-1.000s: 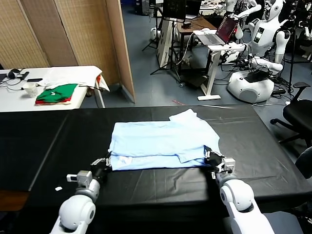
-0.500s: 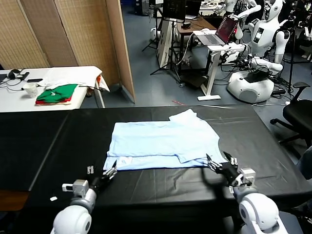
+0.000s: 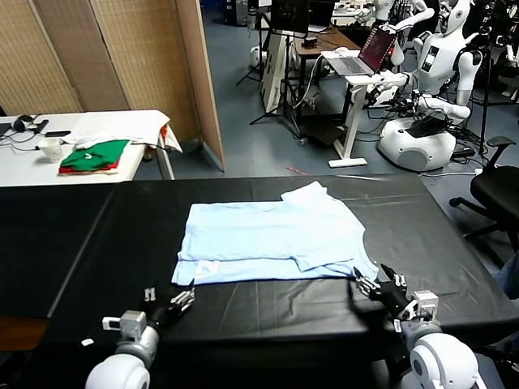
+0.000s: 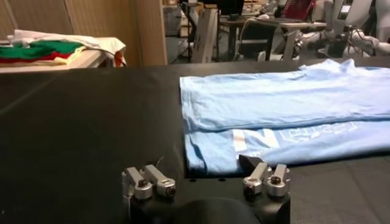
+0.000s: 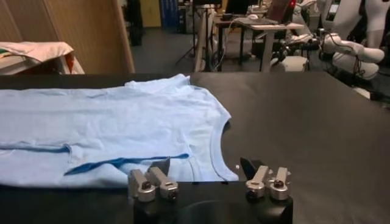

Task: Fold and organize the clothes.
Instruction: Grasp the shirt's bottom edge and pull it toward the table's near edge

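Here the black table (image 3: 268, 308) fronts a cluttered robot lab.

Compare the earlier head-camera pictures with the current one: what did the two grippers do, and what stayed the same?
Both grippers let go of the near edge of the T-shirt and drew back toward the robot. The left gripper and right gripper now stand open, just clear of the cloth. The shirt stayed folded on the black table, its near edge settling flat with white lettering showing.

Even, bright indoor lighting from overhead; the black table (image 3: 73, 235) shows faint sheen, shadows are soft, and wrist views blur slightly toward backgrounds.
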### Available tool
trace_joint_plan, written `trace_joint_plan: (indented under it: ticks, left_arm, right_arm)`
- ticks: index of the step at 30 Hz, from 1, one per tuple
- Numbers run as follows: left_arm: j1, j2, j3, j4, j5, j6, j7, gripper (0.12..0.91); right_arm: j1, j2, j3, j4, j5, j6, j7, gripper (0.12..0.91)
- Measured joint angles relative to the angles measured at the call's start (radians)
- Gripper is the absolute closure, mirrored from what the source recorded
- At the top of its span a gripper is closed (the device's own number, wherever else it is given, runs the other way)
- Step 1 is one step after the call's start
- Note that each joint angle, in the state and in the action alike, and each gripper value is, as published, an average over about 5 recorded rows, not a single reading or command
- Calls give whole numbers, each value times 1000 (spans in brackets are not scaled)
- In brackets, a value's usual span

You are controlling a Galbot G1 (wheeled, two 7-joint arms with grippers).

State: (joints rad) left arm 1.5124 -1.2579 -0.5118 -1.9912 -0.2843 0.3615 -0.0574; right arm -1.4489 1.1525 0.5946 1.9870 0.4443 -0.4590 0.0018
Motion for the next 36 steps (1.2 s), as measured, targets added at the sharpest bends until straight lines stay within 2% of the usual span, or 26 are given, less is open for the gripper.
trace_joint_plan:
  ticks: [3, 6, 8, 11, 21, 29, 36]
  left_arm:
    - [2, 0, 2, 0, 2, 0, 0, 616]
    - [6, 0, 5, -2, 7, 0, 0, 733]
    - [10, 1, 6, -3, 9, 0, 0, 766]
    - [15, 1, 7, -5, 13, 1, 0, 802]
    - [39, 6, 5, -24, 42, 4, -3, 880]
    - [91, 38, -24, -56, 103, 9, -15, 883]
    - [190, 42, -55, -122, 153, 19, -26, 883]
  right_arm:
    - [-1, 3, -8, -4, 0, -2, -5, 598]
    - [-1, 3, -16, -3, 0, -4, -8, 707]
    - [-3, 1, -18, 2, 1, -6, -9, 800]
    - [-7, -5, -18, 10, 4, -12, -9, 881]
    - [-42, -31, -4, 40, 4, -41, 7, 885]
    - [-87, -53, 2, 75, 9, -65, 23, 885]
    - [-153, -37, 8, 129, 9, -76, 38, 876]
